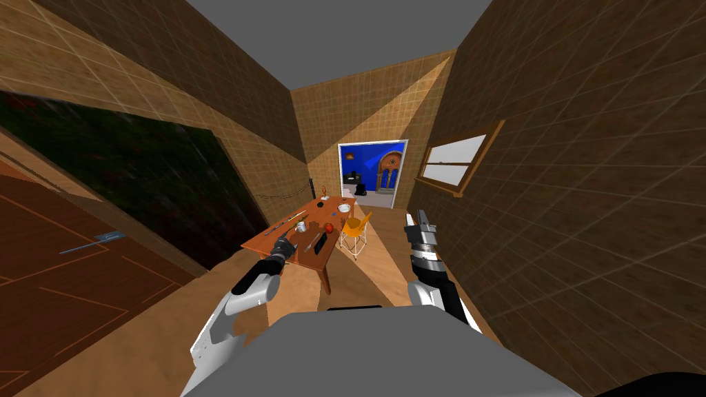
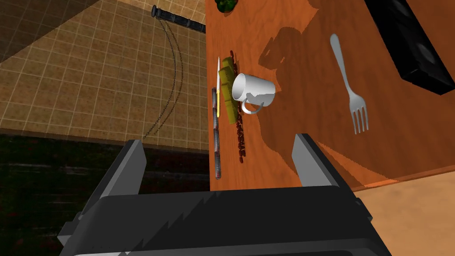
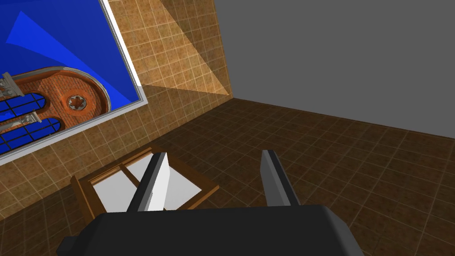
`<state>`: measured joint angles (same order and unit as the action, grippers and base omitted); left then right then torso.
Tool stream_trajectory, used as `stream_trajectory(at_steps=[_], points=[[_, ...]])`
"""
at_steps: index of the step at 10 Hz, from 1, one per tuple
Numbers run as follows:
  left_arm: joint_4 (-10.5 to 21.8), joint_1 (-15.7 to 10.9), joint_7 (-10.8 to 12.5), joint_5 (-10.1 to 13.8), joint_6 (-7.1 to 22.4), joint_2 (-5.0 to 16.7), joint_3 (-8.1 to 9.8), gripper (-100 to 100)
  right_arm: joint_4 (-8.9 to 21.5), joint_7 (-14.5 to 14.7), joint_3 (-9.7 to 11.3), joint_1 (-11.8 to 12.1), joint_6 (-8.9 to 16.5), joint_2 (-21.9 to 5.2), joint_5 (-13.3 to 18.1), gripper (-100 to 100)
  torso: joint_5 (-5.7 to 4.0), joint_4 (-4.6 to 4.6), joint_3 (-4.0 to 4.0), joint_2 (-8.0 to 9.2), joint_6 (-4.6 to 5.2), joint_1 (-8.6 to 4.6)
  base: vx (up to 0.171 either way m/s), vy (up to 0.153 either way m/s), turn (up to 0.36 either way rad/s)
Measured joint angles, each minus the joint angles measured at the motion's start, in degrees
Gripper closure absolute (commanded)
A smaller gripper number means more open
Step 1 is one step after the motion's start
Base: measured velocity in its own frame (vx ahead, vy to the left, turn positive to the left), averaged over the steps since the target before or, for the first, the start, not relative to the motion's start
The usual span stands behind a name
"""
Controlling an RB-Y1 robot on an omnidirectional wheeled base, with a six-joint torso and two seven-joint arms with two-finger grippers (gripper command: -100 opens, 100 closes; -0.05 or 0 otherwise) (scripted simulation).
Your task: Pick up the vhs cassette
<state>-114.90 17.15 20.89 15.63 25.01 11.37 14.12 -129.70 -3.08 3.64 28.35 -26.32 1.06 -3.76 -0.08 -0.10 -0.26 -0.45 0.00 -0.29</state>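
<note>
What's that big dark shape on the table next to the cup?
Left wrist view: it's a shadow, likely from my left gripper, lying on the table beside the white cup. Head view: the wide lens splays the walls.

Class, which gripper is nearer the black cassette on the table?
Left. The left gripper hangs over the table near the cassette; the right gripper is raised, off the table.

The table [image 2: 400,124] is smooth wood, the fork [image 2: 343,66] metal, the cassette [image 2: 409,40] matt.
</note>
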Motion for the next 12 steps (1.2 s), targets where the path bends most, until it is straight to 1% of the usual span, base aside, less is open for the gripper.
stream_trajectory(at_steps=[1,2,3,4,5,6,8,10,11,12], points=[[1.09,-0.09,0.57,0.63,1.36,0.53,0.27,-100,0.0,0.0,0.0,0.0,0.0,0.0,0.0,0,0.0,-0.01,0.0,0.02,0.0,0.03,0.047,-0.028,0.004],[1.14,-0.05,0.75,0.61,2.78,0.39,0.29,-100,0.0,0.0,0.0,-0.01,0.0,-0.01,0.0,0,0.03,0.03,0.09,0.19,0.0,0.19,0.099,-0.05,0.046],[1.66,-0.62,1.45,0.8,4.78,0.51,0.79,-100,0.0,0.0,0.0,0.0,0.0,0.0,0.0,0,0.03,0.02,0.05,0.08,-0.01,0.15,0.115,-0.058,0.032],[1.73,-0.43,2.03,1.12,6.75,0.67,1.06,-100,0.0,0.0,0.0,0.0,0.0,0.0,0.0,0,0.02,0.0,0.01,0.03,-0.01,0.14,0.047,-0.029,0.002],[2.15,-0.6,2.24,1.3,8.01,0.86,1.15,-100,0.0,0.0,0.0,-0.01,0.0,-0.01,0.0,0,0.04,0.03,0.1,0.2,0.0,0.22,0.083,-0.058,0.047],[4.31,-1.24,2.83,2.28,9.04,1.83,1.6,-100,0.0,0.0,0.0,0.0,0.0,0.0,0.0,0,0.03,0.02,0.07,0.12,-0.01,0.16,0.095,-0.07,0.039],[4.46,-1.2,3.6,2.41,11.86,1.79,1.87,-100,0.0,0.0,0.0,-0.01,0.0,0.0,0.0,0,0.03,0.03,0.11,0.22,0.0,0.18,0.075,-0.046,0.022],[6.57,-2.02,4.8,3.63,14.87,3.05,2.69,-100,0.0,0.0,0.0,0.0,0.0,0.0,0.0,0,0.02,0.0,0.01,0.04,0.0,0.15,0.083,-0.044,0.023],[6.23,-1.73,5.02,3.56,16.17,2.86,2.71,-100,0.0,0.0,0.0,-0.01,0.0,-0.01,0.0,0,0.03,0.03,0.09,0.19,0.0,0.22,0.083,-0.041,0.056],[7.32,-2.3,5.72,3.85,17.8,3.27,3.06,-100,0.0,0.0,-0.01,0.0,0.0,-0.01,0.0,0,0.04,0.02,0.07,0.13,-0.01,0.21,0.111,-0.056,0.034]])
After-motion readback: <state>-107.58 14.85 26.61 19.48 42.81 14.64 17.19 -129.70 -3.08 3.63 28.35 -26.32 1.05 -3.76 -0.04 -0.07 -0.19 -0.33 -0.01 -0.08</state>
